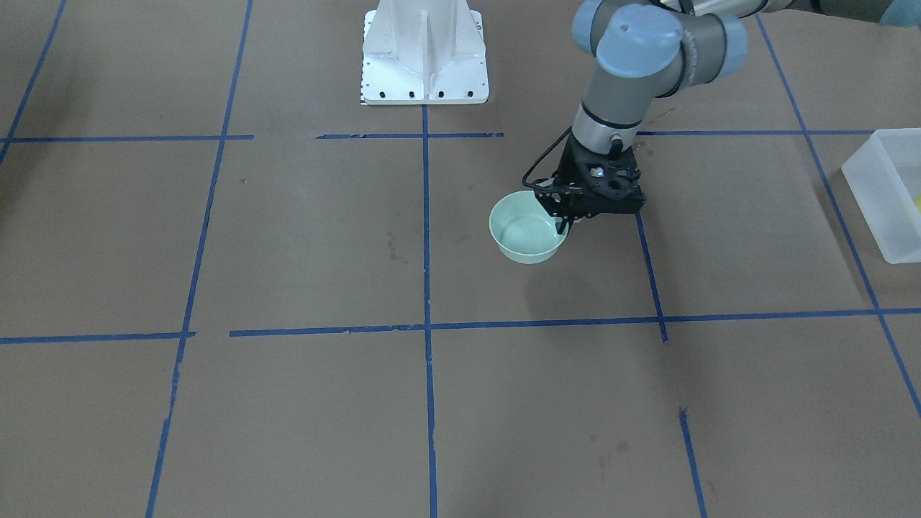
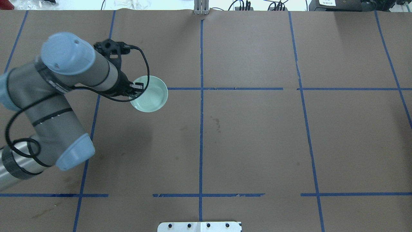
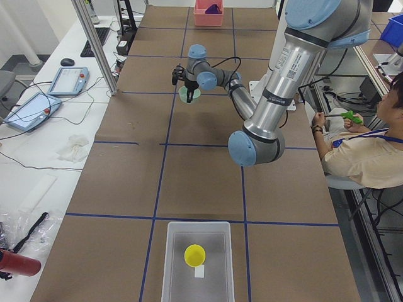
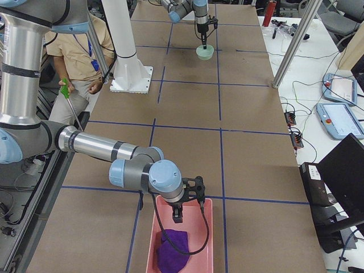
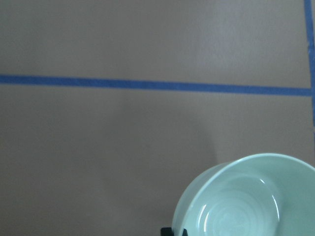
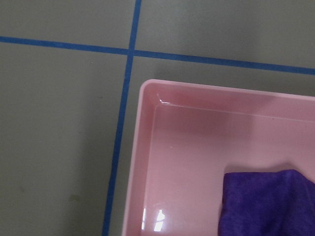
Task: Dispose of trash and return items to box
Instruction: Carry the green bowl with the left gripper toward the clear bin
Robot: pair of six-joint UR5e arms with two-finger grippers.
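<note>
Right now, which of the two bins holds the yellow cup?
The translucent white bin; the yellow cup sits inside it. The pink bin holds a purple cloth.

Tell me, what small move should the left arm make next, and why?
Probably keep the left gripper closed on the rim of the bowl and carry the bowl away. One finger reaches inside the bowl at the rim, and the yellow cup already lies in the box, so the bowl is what remains.

Brown paper-covered table [image 2: 257,145] with blue tape lines [image 2: 201,145]
</note>
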